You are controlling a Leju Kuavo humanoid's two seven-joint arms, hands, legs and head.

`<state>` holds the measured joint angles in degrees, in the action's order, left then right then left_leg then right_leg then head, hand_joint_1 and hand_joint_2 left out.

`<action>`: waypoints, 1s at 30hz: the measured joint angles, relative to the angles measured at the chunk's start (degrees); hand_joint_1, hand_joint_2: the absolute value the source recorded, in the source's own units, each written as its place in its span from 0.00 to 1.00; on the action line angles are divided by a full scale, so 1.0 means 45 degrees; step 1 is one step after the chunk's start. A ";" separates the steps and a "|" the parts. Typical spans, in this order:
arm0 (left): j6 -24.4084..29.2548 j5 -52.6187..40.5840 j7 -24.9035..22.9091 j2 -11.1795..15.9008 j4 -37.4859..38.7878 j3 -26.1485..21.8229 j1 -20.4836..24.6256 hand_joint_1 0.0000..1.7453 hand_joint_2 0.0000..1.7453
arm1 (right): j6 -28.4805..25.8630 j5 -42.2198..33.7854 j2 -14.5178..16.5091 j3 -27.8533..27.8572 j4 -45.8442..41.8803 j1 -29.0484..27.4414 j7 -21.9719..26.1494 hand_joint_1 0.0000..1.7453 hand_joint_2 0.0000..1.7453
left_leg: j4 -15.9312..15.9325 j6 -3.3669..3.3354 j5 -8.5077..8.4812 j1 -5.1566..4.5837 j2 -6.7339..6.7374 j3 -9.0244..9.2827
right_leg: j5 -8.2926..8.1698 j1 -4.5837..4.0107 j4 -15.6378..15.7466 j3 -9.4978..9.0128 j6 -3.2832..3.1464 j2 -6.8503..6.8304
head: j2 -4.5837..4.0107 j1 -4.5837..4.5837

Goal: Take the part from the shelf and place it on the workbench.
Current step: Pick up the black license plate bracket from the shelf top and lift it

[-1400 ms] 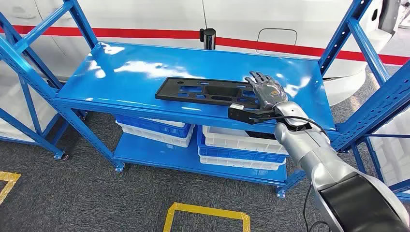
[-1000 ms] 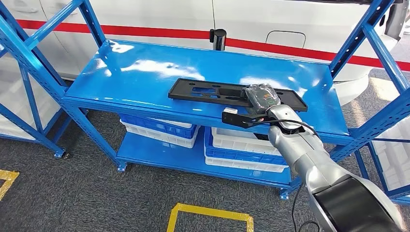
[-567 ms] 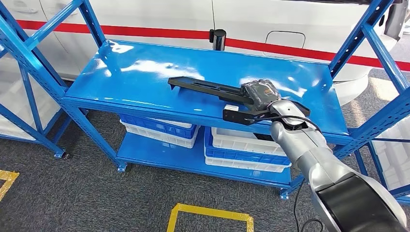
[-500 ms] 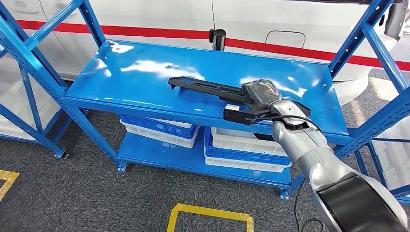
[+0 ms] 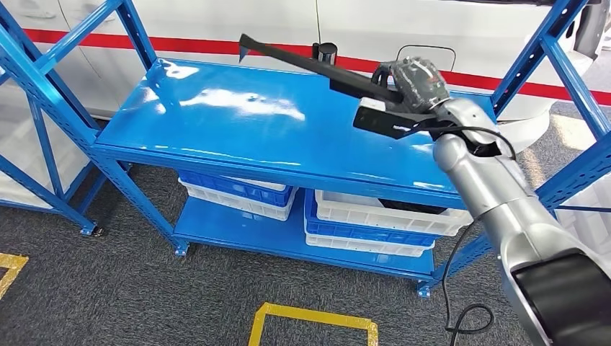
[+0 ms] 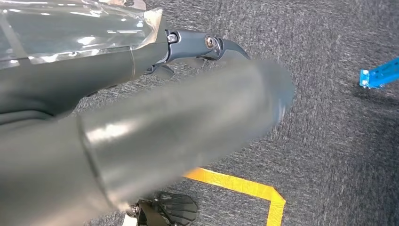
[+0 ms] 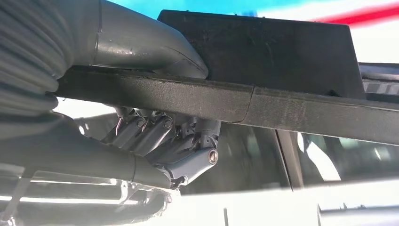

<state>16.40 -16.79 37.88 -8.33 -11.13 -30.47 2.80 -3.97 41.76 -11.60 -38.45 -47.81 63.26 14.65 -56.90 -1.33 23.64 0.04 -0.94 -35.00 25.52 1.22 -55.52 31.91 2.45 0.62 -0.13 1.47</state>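
The part is a long flat black plastic panel (image 5: 302, 62), now lifted clear above the blue shelf top (image 5: 238, 122) and tilted edge-on, its far end pointing up and left. My right hand (image 5: 412, 81) grips its right end, over the shelf's right half. In the right wrist view the thumb (image 7: 141, 44) presses one face of the black part (image 7: 263, 70) and the darker fingers (image 7: 164, 136) wrap the other side. My left hand (image 6: 197, 44) hangs over the grey carpet, its thumb in front and an extended finger in plain view.
Slanted blue uprights (image 5: 537, 43) frame the shelf on both sides. White and blue bins (image 5: 360, 216) sit on the lower level. A white car body with a red barrier belt in front of it stands right behind the shelf. Yellow tape (image 5: 310, 317) marks the carpet in front.
My right hand closed on the part's right end, tipped it up on edge, then raised it well clear of the shelf. The view shifted slightly after the first frame.
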 joint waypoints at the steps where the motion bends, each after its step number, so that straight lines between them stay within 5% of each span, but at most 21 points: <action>1: -0.0006 0.0000 0.0000 0.0001 0.0000 -0.0023 -0.0005 0.00 1.00 | 0.0142 -0.0116 -0.0204 0.0000 -0.0517 0.0069 -0.0078 0.98 1.00 | 0.0000 0.0000 0.0000 0.0000 -0.0001 0.0000 | 0.0000 0.0000 0.0001 -0.0001 0.0000 -0.0001 | 0.0000 0.0000; 8: -0.0090 -0.0002 0.0000 0.0001 -0.0005 -0.0107 -0.0005 0.00 1.00 | 0.0189 -0.0244 -0.1021 -0.0013 -0.2334 -0.0044 -0.0273 1.00 1.00 | 0.0000 0.0000 0.0002 0.0001 0.0008 0.0002 | 0.0000 -0.0002 0.0002 0.0001 0.0000 0.0003 | 0.0000 0.0002; 19: 0.0351 0.0092 -0.0172 0.0006 -0.0001 -0.0320 0.0018 0.00 1.00 | 0.0155 -0.0455 -0.1189 -0.0074 -0.2569 -0.0171 -0.0097 1.00 1.00 | 0.0000 0.0000 0.0001 0.0007 0.0007 0.0001 | 0.0000 -0.0007 0.0000 0.0001 0.0000 0.0002 | 0.0000 0.0002; 25: 0.1187 -0.0395 -0.2047 0.0022 0.0000 -0.0323 0.0046 0.00 1.00 | -0.0144 -0.0789 -0.1197 -0.0057 -0.2600 -0.0340 -0.0079 1.00 1.00 | 0.0000 0.0000 0.0002 0.0006 0.0004 0.0001 | 0.0001 -0.0006 0.0002 0.0002 0.0000 0.0001 | 0.0000 0.0001; 30: 0.0810 -0.0798 -0.2453 0.0044 0.0000 -0.0237 0.0057 0.00 1.00 | -0.0415 -0.0949 -0.1210 0.0052 -0.2429 -0.0451 -0.0081 1.00 1.00 | 0.0000 0.0000 0.0001 0.0005 0.0007 0.0001 | 0.0000 -0.0006 0.0001 0.0001 0.0000 0.0003 | 0.0000 0.0002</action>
<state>20.04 -20.38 26.84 -8.14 -11.13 -31.53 3.05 -5.84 37.48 -17.05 -38.21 -58.74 61.23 14.29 -56.90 -1.33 23.64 0.06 -0.91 -35.00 25.53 1.20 -55.51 31.91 2.45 0.63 -0.13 1.48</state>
